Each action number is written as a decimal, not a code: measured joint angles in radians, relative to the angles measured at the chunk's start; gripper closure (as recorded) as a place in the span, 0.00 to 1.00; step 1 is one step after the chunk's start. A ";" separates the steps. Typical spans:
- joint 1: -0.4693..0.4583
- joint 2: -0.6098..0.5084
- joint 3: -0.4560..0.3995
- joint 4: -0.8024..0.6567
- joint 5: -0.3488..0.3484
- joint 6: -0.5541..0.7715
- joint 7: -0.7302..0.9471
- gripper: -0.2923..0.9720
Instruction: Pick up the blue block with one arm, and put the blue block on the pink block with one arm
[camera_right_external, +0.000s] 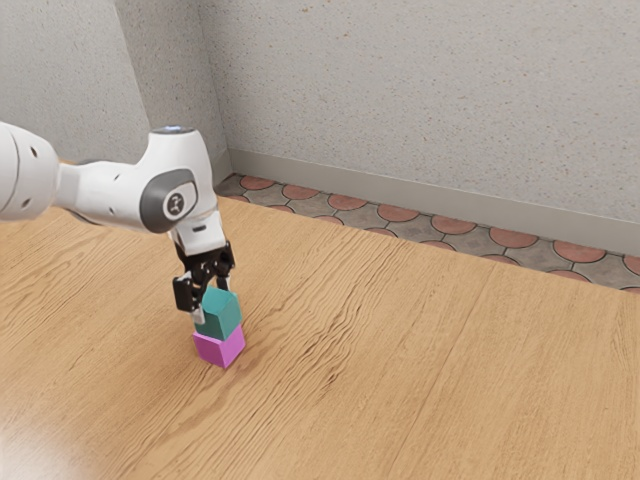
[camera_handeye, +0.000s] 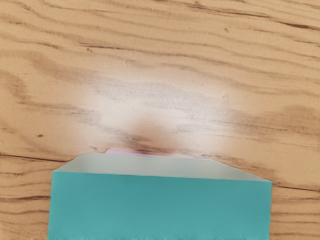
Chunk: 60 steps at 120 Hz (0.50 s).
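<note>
The blue block (camera_right_external: 220, 314), teal in colour, rests on top of the pink block (camera_right_external: 219, 348) on the wooden table. My gripper (camera_right_external: 205, 293) comes straight down over it, its black fingers (camera_right_external: 184, 297) pressed against two opposite sides of the block's upper part, so it is shut on the block. In the wrist view the blue block (camera_handeye: 160, 205) lies broad just under my hand, and a thin strip of the pink block (camera_handeye: 125, 152) peeks out beyond its far edge.
The wooden table (camera_right_external: 420, 360) spreads wide to the exterior view's right and front. Behind it run a tiled floor strip (camera_right_external: 450, 228) and a grey wall (camera_right_external: 430, 90).
</note>
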 joint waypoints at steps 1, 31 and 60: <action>0.000 -0.001 0.000 0.000 0.000 0.000 -0.001 0.27; 0.009 -0.261 0.000 -0.023 0.039 -0.063 -0.019 0.24; 0.036 -0.284 -0.001 0.408 0.104 -0.441 -0.106 0.23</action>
